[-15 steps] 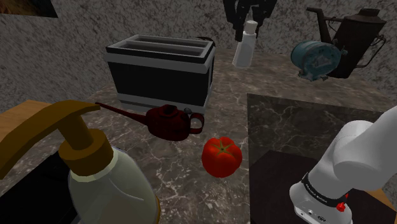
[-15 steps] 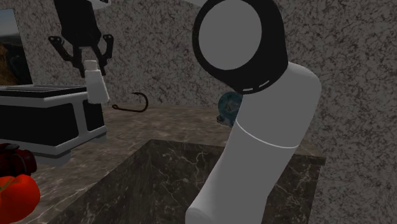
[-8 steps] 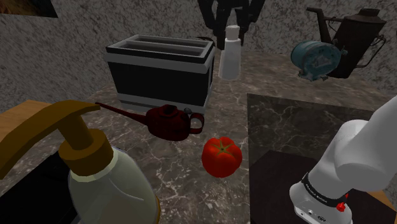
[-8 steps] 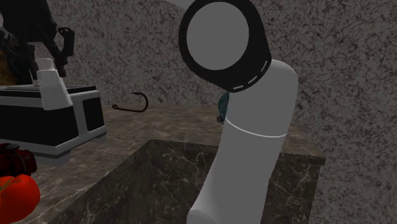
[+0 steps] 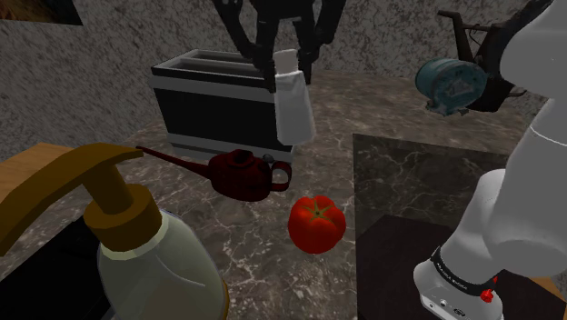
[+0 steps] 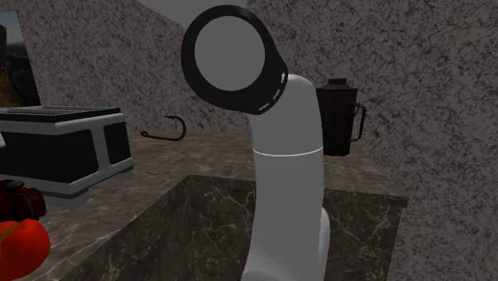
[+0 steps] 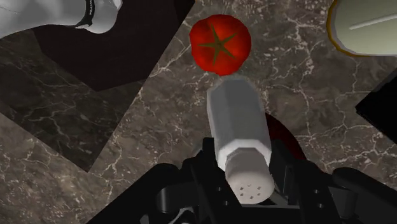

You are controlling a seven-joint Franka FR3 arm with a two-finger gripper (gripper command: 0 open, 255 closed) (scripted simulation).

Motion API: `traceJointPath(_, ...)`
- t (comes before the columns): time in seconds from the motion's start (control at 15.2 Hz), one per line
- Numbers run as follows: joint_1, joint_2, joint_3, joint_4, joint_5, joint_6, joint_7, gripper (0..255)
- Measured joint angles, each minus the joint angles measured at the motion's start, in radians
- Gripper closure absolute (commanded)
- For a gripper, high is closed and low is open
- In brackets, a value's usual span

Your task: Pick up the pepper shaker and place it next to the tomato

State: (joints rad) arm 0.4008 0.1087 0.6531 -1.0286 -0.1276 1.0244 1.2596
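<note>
GRIP: gripper (image 5: 285, 65) pinched on cap end of white pepper shaker (image 5: 293, 107) | WHERE: aloft, tilted, upper centre of shoulder view, over dark red can (image 5: 243, 175); tomato (image 5: 317, 223) lower centre | RISK: clipping can or rolling tomato away through a hasty descent

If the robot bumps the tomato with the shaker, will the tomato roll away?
Probably a little. The tomato is round and sits free on the smooth marbled counter, so a nudge would likely roll it. Its slightly squashed shape may stop it soon. The shaker, held in the gripper, is tall and narrow, so it might tip if bumped.
</note>
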Motion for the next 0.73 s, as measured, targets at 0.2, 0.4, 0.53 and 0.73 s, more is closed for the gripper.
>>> traceJointPath(0.2,0.204,0.217,0.047,0.295,-0.153,-0.11,0.119,255)
traceJointPath(0.4,0.197,0.206,0.057,0.228,-0.149,-0.07,0.155,255)
traceJointPath(0.53,0.152,0.161,0.062,0.131,-0.108,-0.011,0.154,255)
traceJointPath(0.73,0.091,0.092,0.058,-0.012,-0.051,0.075,0.137,255)
